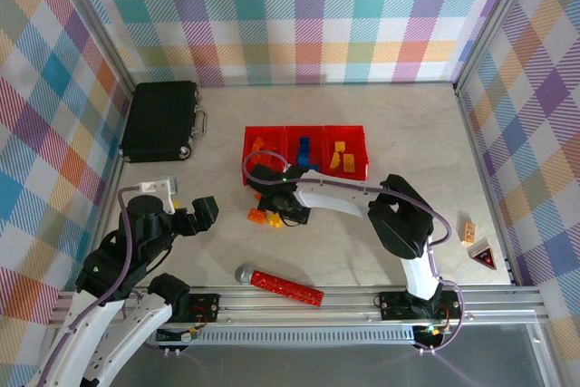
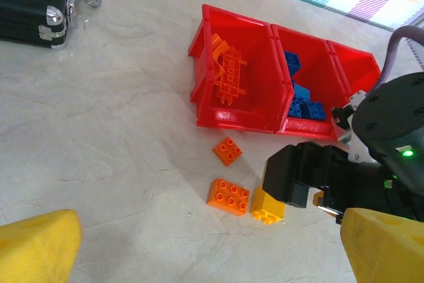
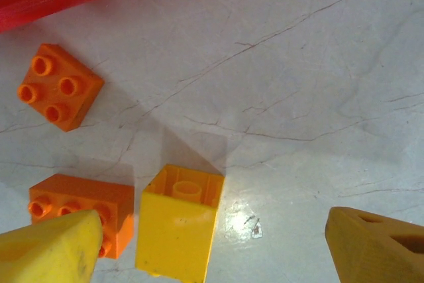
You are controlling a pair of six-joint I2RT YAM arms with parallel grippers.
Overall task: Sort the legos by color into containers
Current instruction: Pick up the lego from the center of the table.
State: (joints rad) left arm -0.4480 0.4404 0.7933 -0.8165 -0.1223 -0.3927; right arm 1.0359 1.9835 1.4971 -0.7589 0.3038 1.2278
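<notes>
Three joined red containers [image 1: 246, 159] hold sorted legos: orange on the left, blue in the middle, yellow on the right. In front of them on the table lie a small orange lego [image 3: 58, 86], a bigger orange lego [image 3: 79, 207] and a yellow lego [image 3: 177, 223] tipped on its side. My right gripper [image 3: 212, 246] is open and low, straddling the yellow lego. Its left finger [image 3: 50, 250] is over the bigger orange lego and its right finger [image 3: 377, 243] stands well clear. My left gripper [image 1: 204, 215] hangs open to the left with nothing in it. The left wrist view shows the same three legos, the yellow one [image 2: 268, 205] partly under the right gripper [image 2: 311, 177].
A black case [image 1: 160, 120] lies at the back left. A long red studded bar [image 1: 285, 285] with a grey end lies near the front rail. One orange brick [image 1: 468, 231] and a small red triangular piece [image 1: 484, 257] sit by the right wall.
</notes>
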